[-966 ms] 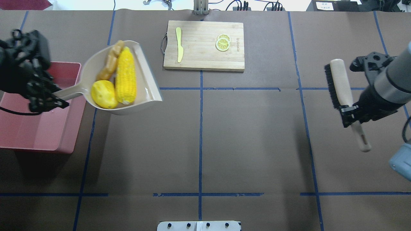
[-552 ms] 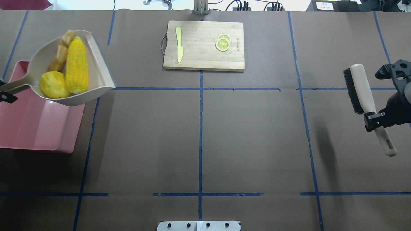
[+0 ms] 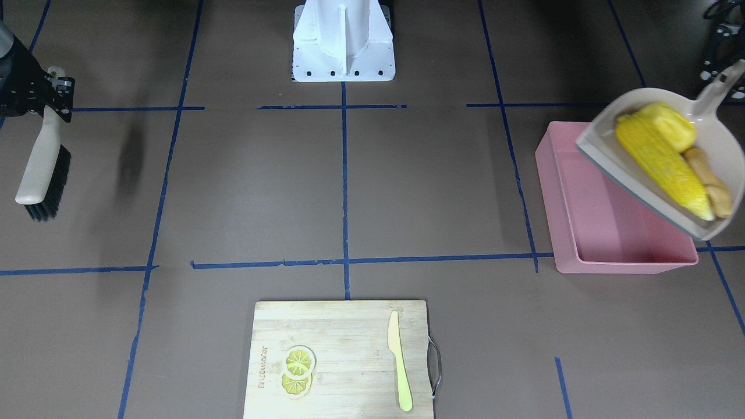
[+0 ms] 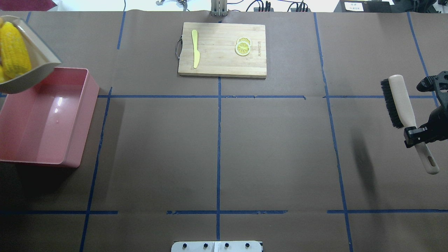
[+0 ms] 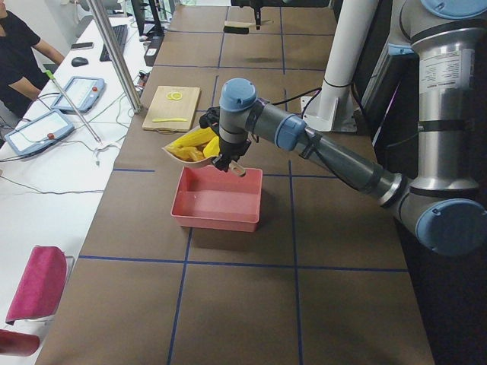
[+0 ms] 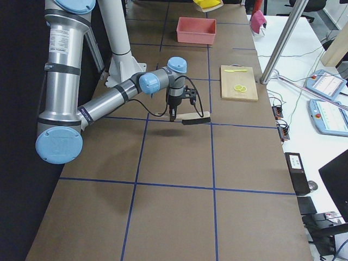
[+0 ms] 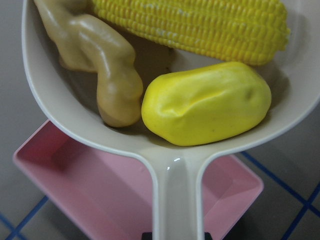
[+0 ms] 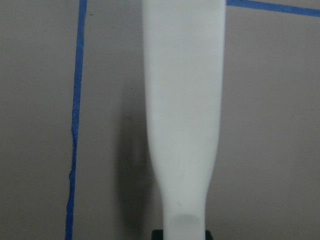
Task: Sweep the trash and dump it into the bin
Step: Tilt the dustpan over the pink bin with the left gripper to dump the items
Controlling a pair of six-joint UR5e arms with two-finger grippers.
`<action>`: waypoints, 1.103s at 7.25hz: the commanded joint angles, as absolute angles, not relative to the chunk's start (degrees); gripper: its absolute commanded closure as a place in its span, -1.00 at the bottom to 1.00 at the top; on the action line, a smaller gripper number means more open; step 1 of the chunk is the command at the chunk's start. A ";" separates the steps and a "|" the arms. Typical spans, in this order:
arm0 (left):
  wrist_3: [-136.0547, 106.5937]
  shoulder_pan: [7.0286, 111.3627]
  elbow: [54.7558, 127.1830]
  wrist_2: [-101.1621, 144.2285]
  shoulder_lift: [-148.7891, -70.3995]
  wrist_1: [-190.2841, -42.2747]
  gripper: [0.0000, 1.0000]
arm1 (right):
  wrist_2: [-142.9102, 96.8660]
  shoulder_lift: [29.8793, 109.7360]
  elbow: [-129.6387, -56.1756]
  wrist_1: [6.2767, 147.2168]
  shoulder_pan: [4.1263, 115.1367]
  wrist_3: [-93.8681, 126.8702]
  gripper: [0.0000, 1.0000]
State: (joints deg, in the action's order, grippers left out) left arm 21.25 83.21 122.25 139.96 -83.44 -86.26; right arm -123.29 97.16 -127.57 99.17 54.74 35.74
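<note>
Over the pink bin (image 3: 617, 266), dustpan (image 3: 730, 145) (clamped in left tool (image 5: 227, 160)) holding corn cob (image 3: 663, 166), potato (image 3: 675, 125), ginger (image 3: 707, 180), right tool (image 4: 414, 134) clenching brush (image 4: 399, 101).

Overhead: above robot base (image 4: 217, 246), looking forward and down on whole desk (image 4: 280, 147). Front: opposite edge, facing that base. Sides: beyond each desk end, far back. Wrists: very close. Overhead and front share bin (image 4: 85, 112), cutting board (image 4: 222, 49).

Brown paper (image 4: 280, 147) crossed by blue tape lines (image 4: 218, 140) is covering the long table (image 5: 228, 304), and a white bench (image 5: 53, 220) holding two tablets (image 5: 85, 93) is running along its side, with a metal pole (image 5: 116, 53) rising between them.
</note>
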 commanded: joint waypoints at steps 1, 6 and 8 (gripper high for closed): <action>23.36 86.04 120.76 139.48 -79.73 -86.13 1.00 | -126.01 97.38 -127.44 99.14 55.19 35.68 1.00; 30.39 86.22 122.96 123.50 -75.25 -86.75 1.00 | -131.73 105.72 -117.16 80.62 55.28 37.43 1.00; 35.39 85.87 124.88 118.32 -74.44 -86.75 0.99 | -132.27 105.65 -117.16 80.60 55.28 39.28 1.00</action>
